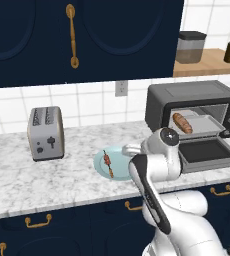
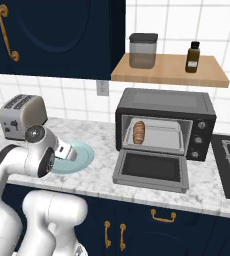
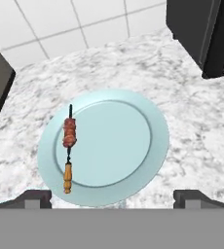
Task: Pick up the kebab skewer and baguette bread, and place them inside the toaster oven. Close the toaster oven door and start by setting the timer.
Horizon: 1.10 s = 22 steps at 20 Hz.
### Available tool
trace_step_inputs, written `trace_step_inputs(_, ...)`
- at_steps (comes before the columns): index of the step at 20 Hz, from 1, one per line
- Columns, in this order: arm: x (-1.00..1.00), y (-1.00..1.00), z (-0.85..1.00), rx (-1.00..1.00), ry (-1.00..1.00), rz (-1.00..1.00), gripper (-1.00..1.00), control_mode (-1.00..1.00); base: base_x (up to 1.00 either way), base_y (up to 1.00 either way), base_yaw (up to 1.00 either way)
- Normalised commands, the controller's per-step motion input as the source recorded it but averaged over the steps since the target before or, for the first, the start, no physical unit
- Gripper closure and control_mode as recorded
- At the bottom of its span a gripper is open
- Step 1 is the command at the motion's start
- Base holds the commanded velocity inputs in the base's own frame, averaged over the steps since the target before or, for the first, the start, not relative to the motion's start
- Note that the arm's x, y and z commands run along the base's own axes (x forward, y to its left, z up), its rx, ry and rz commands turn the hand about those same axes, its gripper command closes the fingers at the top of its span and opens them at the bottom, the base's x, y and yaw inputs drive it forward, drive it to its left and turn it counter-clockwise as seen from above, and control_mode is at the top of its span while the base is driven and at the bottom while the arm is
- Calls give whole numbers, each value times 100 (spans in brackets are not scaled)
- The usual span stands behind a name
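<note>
I see the thin kebab skewer (image 3: 68,146), threaded with red-brown meat chunks and ending in an orange handle, lying on the left part of a round pale blue plate (image 3: 133,141) on the grey marble counter (image 3: 192,121). My two-finger gripper (image 3: 112,197) hangs above the plate with its dark tips spread wide apart, one at each bottom corner of the hand view, and nothing between them. From the base I see the short golden-brown baguette bread (image 2: 138,132) resting on the tray inside the black boxy toaster oven (image 2: 165,102), towards its left side. The toaster oven door (image 2: 151,171) lies folded down flat onto the counter. A silver two-slot toaster (image 1: 45,133) stands well left of the plate
</note>
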Motion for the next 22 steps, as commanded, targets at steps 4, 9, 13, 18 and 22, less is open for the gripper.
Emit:
trace_step_inputs(4, 33, 97, 2, 3, 9, 2, -100, -100, 0, 0, 0)
trace_step_inputs(9, 9, 63, -7, 0, 18, 0, -100, -100, 0, 0, 0)
trace_step_inputs(13, 13, -9, -17, 0, 13, 0, -100, -100, 0, 0, 0)
trace_step_inputs(18, 19, -8, -24, 0, 9, 0, -100, -100, 0, 0, 0)
trace_step_inputs(22, 2, 11, -40, 0, 17, 0, -100, -100, 0, 0, 0)
